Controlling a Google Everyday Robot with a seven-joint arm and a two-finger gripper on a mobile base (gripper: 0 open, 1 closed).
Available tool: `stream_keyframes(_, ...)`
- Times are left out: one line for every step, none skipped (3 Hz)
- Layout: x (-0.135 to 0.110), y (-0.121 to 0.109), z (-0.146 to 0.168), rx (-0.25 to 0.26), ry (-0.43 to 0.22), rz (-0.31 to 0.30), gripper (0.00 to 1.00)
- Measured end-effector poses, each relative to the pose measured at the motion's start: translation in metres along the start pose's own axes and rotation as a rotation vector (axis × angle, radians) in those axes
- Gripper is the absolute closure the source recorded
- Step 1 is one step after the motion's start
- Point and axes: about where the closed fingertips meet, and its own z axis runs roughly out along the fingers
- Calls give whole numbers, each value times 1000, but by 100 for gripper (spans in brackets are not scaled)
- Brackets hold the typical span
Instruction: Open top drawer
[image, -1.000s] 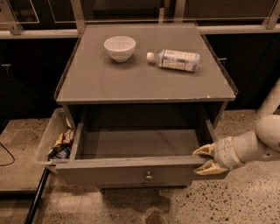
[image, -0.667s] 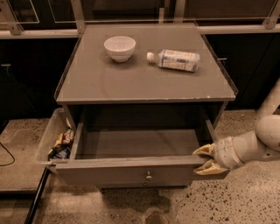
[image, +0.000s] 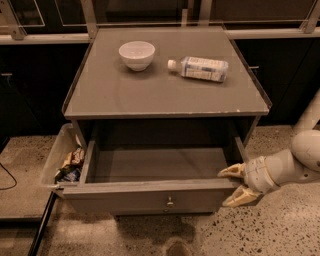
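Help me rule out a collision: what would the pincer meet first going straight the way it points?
The pincer, beside the open wide grey top drawer, would likely first meet its front panel's right end; depth unclear.

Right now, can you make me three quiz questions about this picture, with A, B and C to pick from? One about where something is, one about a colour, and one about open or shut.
1. Where is the gripper?
A. high up over everything
B. at the right front corner of the top drawer
C. far off at the left

2. What colour is the bowl?
A. white
B. red
C. green

3. How is the top drawer?
A. pushed all the way in
B. pulled out
C. taken right off

Answers: 1 B, the gripper sits by that corner. 2 A, the bowl looks plain white. 3 B, the drawer's grey inside shows.
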Motion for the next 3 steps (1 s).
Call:
stream_keyframes(5,37,-8,-18,-30,-7,14)
stream_keyframes(4,44,-11,-20,-36,-9,37)
stream_keyframes(0,65,-16,-25,-57,-22,60)
